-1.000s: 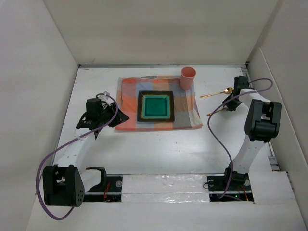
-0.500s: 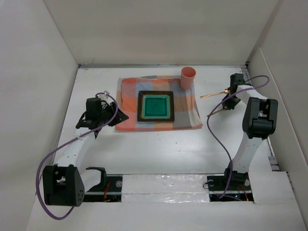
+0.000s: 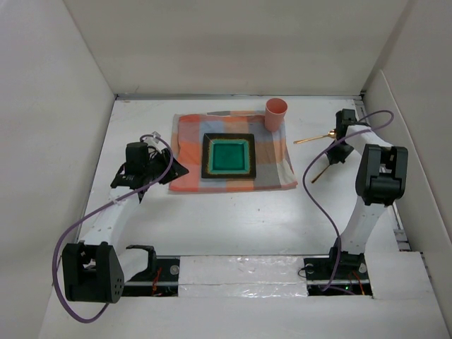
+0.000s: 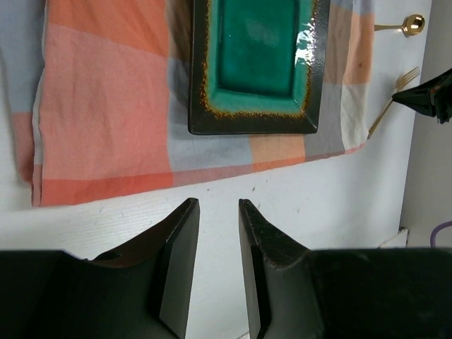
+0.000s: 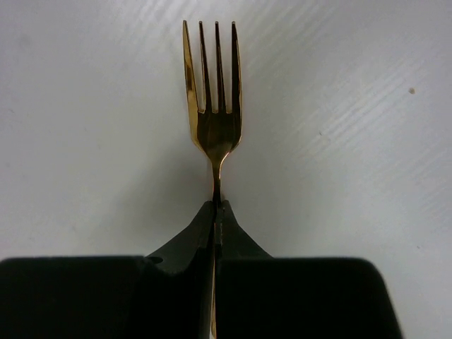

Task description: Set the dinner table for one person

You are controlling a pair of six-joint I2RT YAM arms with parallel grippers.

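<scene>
The dinner table [image 3: 233, 219] carries an orange-and-grey checked cloth [image 3: 191, 152] with a square teal plate [image 3: 227, 156] on it. A pink cup [image 3: 276, 114] stands at the cloth's far right corner. My right gripper [image 5: 217, 206] is shut on the neck of a gold fork [image 5: 214, 92], tines pointing away over the white surface. From above, the right gripper [image 3: 337, 154] is right of the cloth, the fork [image 3: 321, 171] slanting out toward the near left. A gold spoon [image 3: 316, 138] lies just beyond. My left gripper [image 4: 217, 205] stands open and empty by the cloth's left edge.
A grey strip shows at the cloth's far edge. Upright white panels [image 3: 63, 106] wall in the table on the left, back and right. In the left wrist view the plate [image 4: 258, 63], cloth [image 4: 106, 106] and spoon [image 4: 406, 26] lie ahead of the fingers.
The right gripper closed onto the fork, and the fork's handle end swung nearer to me. The left arm stayed put.
</scene>
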